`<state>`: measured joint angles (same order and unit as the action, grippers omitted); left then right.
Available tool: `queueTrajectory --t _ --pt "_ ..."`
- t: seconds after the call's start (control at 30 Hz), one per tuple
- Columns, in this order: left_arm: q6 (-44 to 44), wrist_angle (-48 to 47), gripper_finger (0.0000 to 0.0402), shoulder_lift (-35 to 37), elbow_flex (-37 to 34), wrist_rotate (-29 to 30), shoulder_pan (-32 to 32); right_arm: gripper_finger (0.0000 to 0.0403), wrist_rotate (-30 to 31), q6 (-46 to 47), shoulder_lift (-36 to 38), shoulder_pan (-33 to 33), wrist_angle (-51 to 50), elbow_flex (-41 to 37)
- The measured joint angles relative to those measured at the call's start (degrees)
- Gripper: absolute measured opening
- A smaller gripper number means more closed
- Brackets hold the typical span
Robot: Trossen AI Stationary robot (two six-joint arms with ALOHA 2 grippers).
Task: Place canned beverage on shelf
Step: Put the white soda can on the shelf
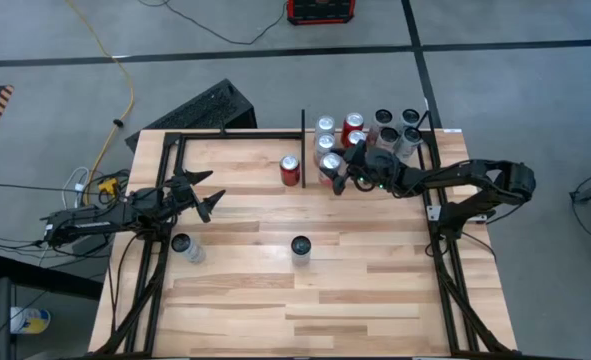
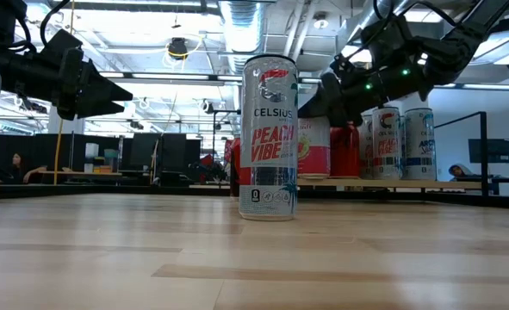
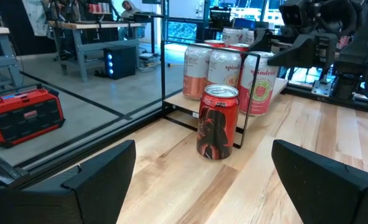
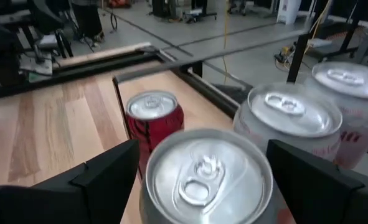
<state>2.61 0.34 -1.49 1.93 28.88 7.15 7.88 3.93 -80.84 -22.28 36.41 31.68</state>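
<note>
At upper right of the high view, a silver can [image 4: 205, 180] is flanked by the released fingers of the right gripper [image 1: 347, 172] on the shelf [image 1: 430, 140] (crowded); neighbours could be toppled during withdrawal. The left gripper [image 1: 207, 200] is held open at the left edge.

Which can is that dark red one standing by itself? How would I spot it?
Find the shelf at the table's far right corner, packed with cans. Just left of its black divider bar, out on the bare wood, stands the dark red can. Unlike the pale and pink shelf cans, it stands alone, dark red with a black figure printed on it.
</note>
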Motion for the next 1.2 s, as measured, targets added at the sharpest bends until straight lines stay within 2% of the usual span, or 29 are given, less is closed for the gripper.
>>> queueTrajectory --t 0.27,0.53,0.67,0.9,1.03,1.2 --pt "0.0 0.0 0.0361 0.0 0.0 0.0 0.0 0.0377 2.0 -2.9 0.0 0.0 3.4 0.5" --pt "0.0 0.0 0.0361 0.0 0.0 0.0 0.0 0.0377 2.9 -6.4 0.0 2.0 -0.1 6.9" --pt "0.0 0.0 0.0361 0.0 0.0 0.0 0.0 0.0377 4.5 -6.4 1.8 5.3 -10.7 13.0" --pt "0.0 0.0 0.0361 0.0 0.0 0.0 0.0 0.0355 7.0 3.5 8.5 14.0 -43.0 26.2" --pt "0.0 0.0 0.0361 0.0 0.0 0.0 0.0 0.0319 13.3 11.3 9.7 20.8 -54.0 27.4" --pt "0.0 0.0 0.0361 0.0 0.0 0.0 0.0 0.0278 22.6 20.0 9.0 27.0 -59.8 24.8"
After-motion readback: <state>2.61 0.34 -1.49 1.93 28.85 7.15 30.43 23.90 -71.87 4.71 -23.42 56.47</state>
